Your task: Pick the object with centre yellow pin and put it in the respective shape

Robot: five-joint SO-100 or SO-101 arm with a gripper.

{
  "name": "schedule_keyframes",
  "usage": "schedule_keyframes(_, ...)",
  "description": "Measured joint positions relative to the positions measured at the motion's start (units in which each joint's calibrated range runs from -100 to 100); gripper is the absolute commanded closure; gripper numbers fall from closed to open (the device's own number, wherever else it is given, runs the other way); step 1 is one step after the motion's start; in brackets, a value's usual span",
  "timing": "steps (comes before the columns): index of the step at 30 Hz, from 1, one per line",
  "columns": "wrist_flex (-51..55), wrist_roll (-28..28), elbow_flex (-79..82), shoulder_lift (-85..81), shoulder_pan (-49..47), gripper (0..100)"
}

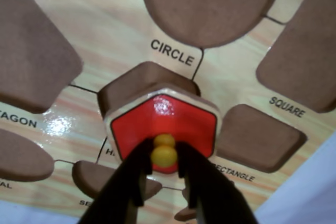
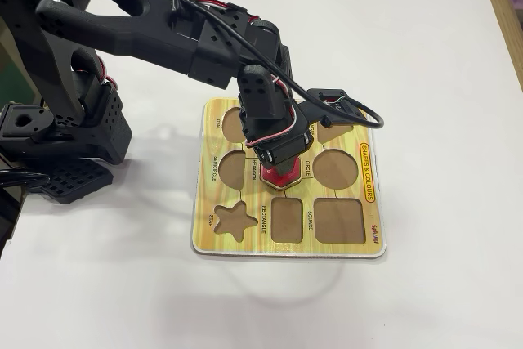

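Gripper: the gripper (image 1: 165, 157) entered the wrist view from the bottom edge, its two black fingers (image 1: 137, 177) clamped on the yellow knob (image 1: 164, 155) of the red piece; in the fixed view it (image 2: 279, 171) sat near the middle of the frame, over the centre of the board
Red piece: the red hexagonal piece (image 1: 163, 127) filled the lower centre of the wrist view, tilted, its near end lifted and its far edge down by the recess; in the fixed view much of the red (image 2: 283, 176) showed around the fingers
Target recess: the brown hexagon cut-out (image 1: 134, 83) lay directly behind and partly beneath the piece, just above centre in the wrist view; the piece was not seated flat in it
Board: the yellow wood-grain board (image 2: 245, 244) lay right of centre in the fixed view on a white table (image 2: 425, 55)
Neighbouring recesses: the circle cut-out (image 1: 207, 3) was at top centre of the wrist view, the square cut-out (image 1: 304, 51) at upper right, the rectangle cut-out (image 1: 260, 137) just right of the piece
Arm: the black arm (image 2: 147, 22) reached from the upper left of the fixed view toward the board
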Motion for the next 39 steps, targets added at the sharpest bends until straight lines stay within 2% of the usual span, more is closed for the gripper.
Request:
schedule_keyframes(22,0.00,0.00,0.00,0.00,-3.93,99)
schedule_keyframes(28,0.00,-2.03,0.00,1.89,-3.93,99)
schedule_keyframes(39,0.00,-2.08,0.00,2.06,-1.87,99)
